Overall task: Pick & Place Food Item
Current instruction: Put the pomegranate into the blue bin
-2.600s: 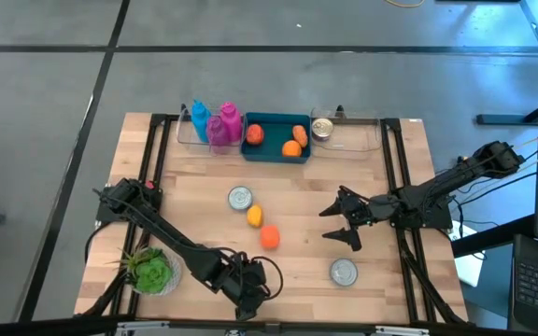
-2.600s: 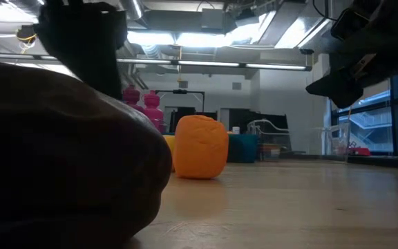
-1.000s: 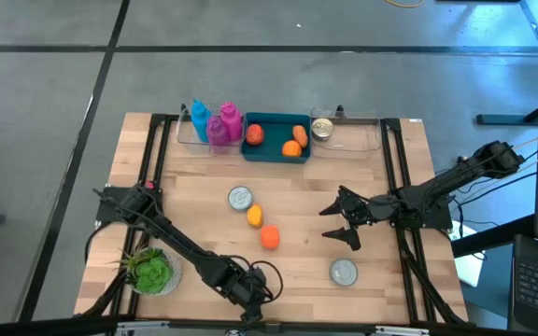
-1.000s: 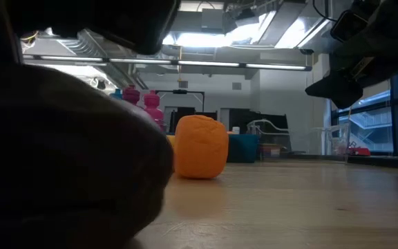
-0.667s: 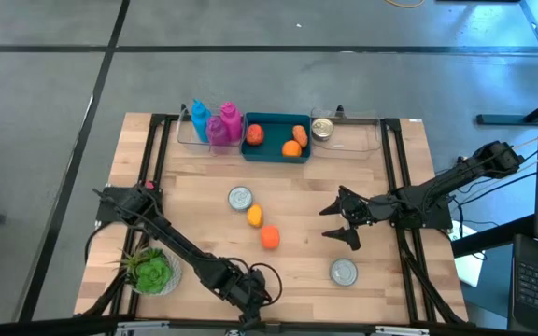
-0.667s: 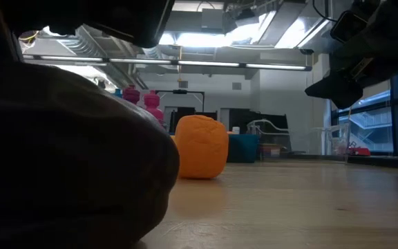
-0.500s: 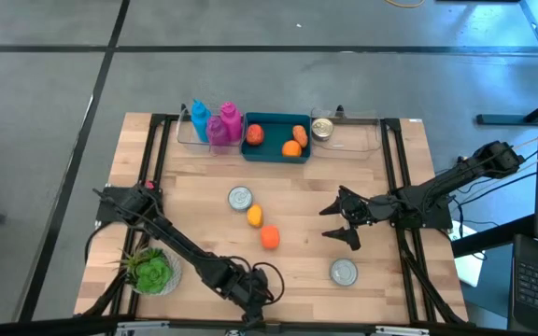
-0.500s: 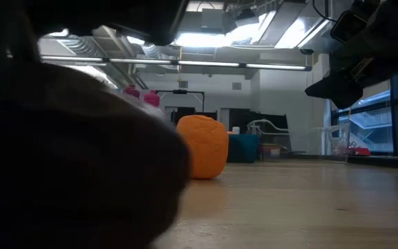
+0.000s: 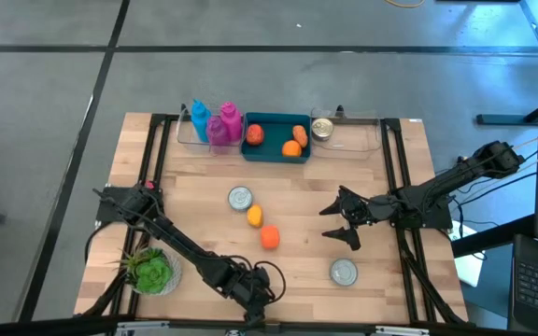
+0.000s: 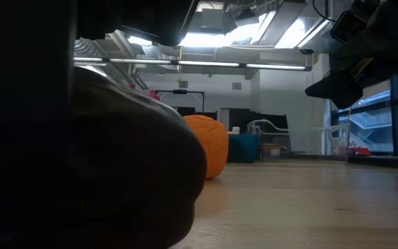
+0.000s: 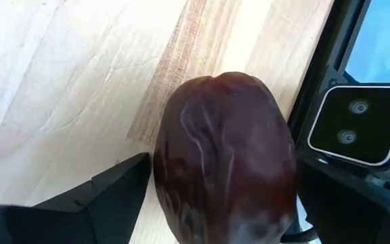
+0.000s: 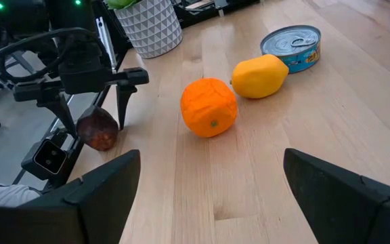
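Observation:
A dark brown, wrinkled fruit [image 11: 225,135] lies on the wooden table at its near edge, right in front of the low camera [image 11: 357,129]. It fills the left of the low view [image 10: 116,159]. My left gripper [image 9: 255,297] slants down over it and is open, with one finger [image 11: 117,190] on each side of the fruit [image 12: 99,134]. My right gripper [image 9: 328,222] hangs open above the table's right half, with nothing between its fingers. An orange [image 9: 269,237] and a lemon [image 9: 255,217] lie mid-table. My left gripper stands astride the dark fruit, slanting down from the table's far left. One finger [image 12: 68,115] is close beside each of its sides. I cannot tell whether either finger touches it. The fruit rests on the table.
Two tins [image 9: 240,197] [image 9: 344,272] stand on the table. At the far edge sit a teal tray [image 9: 276,154] with food, a clear tray [image 9: 353,140] with a tin, and pink and blue bottles [image 9: 215,123]. A potted plant [image 9: 152,271] stands near left.
My left gripper has turned a little at the wrist while moving down. In the low view the dark fruit has shifted toward the table's right and now hides the left part of the orange.

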